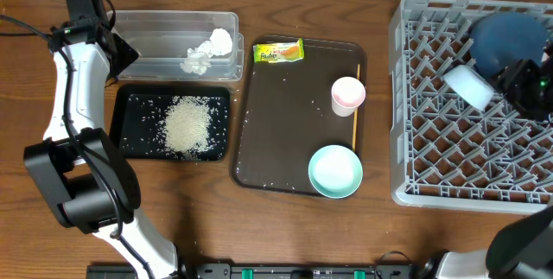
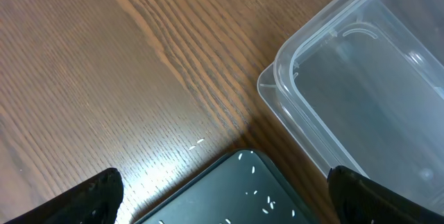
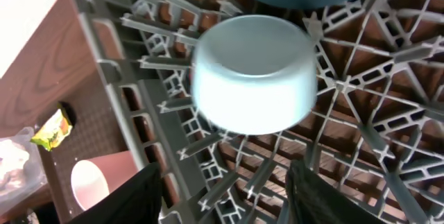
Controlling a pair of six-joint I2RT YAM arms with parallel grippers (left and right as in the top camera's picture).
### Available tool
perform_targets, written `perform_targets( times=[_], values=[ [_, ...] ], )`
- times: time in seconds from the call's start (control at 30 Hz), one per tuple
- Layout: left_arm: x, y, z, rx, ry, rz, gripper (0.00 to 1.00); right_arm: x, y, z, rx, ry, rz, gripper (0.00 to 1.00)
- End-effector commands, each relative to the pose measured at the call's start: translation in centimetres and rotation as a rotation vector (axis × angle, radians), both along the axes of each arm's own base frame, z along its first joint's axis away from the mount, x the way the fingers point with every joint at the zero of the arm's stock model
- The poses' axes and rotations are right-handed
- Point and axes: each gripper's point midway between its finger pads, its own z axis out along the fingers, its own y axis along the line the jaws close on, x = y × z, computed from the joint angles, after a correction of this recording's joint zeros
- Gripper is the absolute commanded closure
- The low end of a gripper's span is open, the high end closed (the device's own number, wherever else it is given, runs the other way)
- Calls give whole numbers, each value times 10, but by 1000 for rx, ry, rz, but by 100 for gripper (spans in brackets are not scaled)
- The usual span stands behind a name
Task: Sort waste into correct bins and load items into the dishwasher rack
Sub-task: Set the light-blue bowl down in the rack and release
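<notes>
The rice heap (image 1: 186, 125) lies in the black tray (image 1: 121, 119). The tissue (image 1: 207, 50) lies in the clear tub (image 1: 155, 24). The wrapper (image 1: 278, 52), pink cup (image 1: 348, 93), orange stick (image 1: 355, 128) and one pale blue bowl (image 1: 335, 171) are on the brown tray. The dark blue plate (image 1: 510, 37) and the other bowl (image 1: 469, 85), upside down, are in the rack (image 1: 432, 141). My right gripper (image 3: 225, 196) is open and empty just short of that bowl (image 3: 253, 75). My left gripper (image 2: 225, 186) is open and empty above the black tray's corner (image 2: 243, 196), beside the tub (image 2: 361, 92).
The brown serving tray (image 1: 259, 141) sits mid-table with loose grains scattered on it. Bare wood table (image 2: 104, 57) lies left of the tub. The cup (image 3: 94, 182) and wrapper (image 3: 52, 130) show past the rack wall in the right wrist view.
</notes>
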Motion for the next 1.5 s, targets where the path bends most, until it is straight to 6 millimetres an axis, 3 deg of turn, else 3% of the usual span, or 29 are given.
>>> perform_targets(
  times=[0.0,0.07,0.13,0.3,0.4,0.63,0.77,0.93,1.13,1.27,1.47],
  values=[
    [-1,1,-4,0,8,12,4,3,19,11,-29,-18,34,45],
    [-1,1,-4,0,8,12,4,7,23,12,-74,-23,45,45],
    [-1,1,-4,-1,8,12,4,13,15,10,-153,-13,2,51],
    [-1,1,-4,-1,8,12,4,28,-31,-1,-343,27,-195,88],
    [-1,1,-4,0,8,12,4,47,-41,-16,-354,11,-205,99],
    [-1,1,-4,0,8,12,4,63,-44,-62,-334,75,-189,99],
    [-1,1,-4,0,8,12,4,60,-28,-74,-258,104,-133,99],
    [-1,1,-4,-1,8,12,4,64,5,-69,-120,58,1,99],
    [-1,1,-4,0,8,12,4,53,37,-70,40,78,81,98],
    [-1,1,-4,-1,8,12,4,52,65,-54,148,13,207,99],
    [-1,1,-4,-1,8,12,4,41,63,-17,87,-46,192,99]
  ],
)
